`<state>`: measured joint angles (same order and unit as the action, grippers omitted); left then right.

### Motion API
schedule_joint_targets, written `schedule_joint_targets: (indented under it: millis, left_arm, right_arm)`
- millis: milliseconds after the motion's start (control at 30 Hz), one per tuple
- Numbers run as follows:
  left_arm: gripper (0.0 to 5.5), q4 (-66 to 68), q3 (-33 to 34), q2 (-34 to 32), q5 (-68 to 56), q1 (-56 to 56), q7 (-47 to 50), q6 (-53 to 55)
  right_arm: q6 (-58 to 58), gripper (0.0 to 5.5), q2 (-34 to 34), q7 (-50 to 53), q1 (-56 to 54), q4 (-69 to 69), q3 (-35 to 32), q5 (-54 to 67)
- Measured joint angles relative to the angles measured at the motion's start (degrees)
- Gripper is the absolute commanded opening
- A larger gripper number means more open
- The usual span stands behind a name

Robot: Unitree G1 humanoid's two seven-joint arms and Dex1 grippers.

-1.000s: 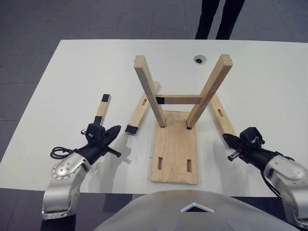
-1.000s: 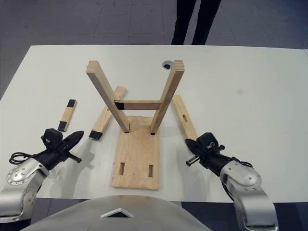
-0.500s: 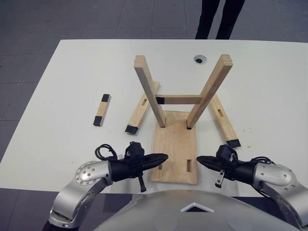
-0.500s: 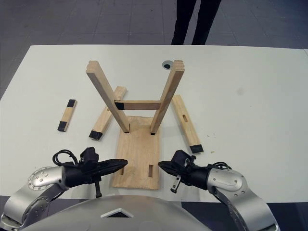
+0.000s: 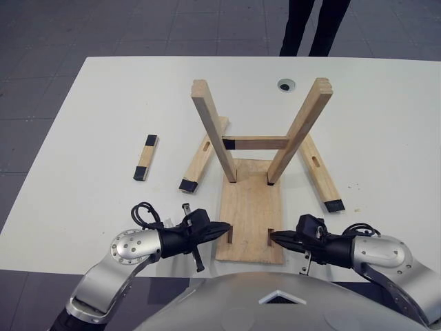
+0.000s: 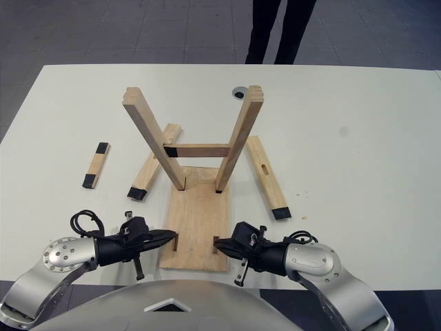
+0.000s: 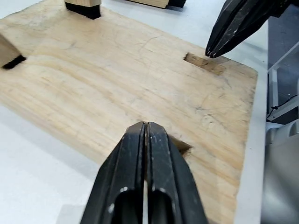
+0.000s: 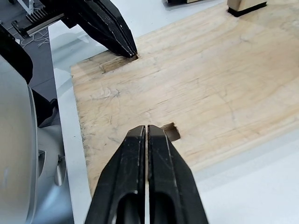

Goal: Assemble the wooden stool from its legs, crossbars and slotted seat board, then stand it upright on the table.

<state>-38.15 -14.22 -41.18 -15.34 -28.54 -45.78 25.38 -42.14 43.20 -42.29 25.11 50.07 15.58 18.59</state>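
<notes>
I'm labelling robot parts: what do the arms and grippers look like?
Both arms are silver-grey metal: the left arm shows a round cap ringed with small screws, the right arm a smooth shell. The left gripper and right gripper are black, each with two long tapering fingers. Looped black cables sit at both wrists.

Seat board (image 5: 249,207) flat on table (image 5: 103,110); two upright legs (image 5: 213,129) seated in its far slots, leaning apart, joined by crossbar (image 5: 258,143). Left gripper (image 5: 225,232) and right gripper (image 5: 273,235), each with fingers together, tips at the board's near left and near right slots. Loose legs (image 5: 201,157) lie off both far corners of the board; short bar (image 5: 145,158) well left of it
</notes>
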Motion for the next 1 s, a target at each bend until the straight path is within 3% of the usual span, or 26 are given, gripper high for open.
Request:
schedule_joint_targets:
  millis: [400,667,1000]
  left_arm:
    - [0.12,1.7,-1.5,-2.0,0.8,3.2,0.6,-1.0]
    - [0.12,12.0,-5.4,4.8,4.4,17.9,5.3,0.1]
    - [0.12,15.2,-6.3,7.3,5.0,20.6,7.8,0.0]
  right_arm:
    - [1.0,0.1,1.1,-0.4,-5.5,-5.0,4.3,-0.8]
    - [2.2,0.1,-0.7,0.4,-10.1,-10.0,2.7,0.1]
    - [4.9,0.1,-1.4,1.2,-19.9,-27.8,-2.1,-2.6]
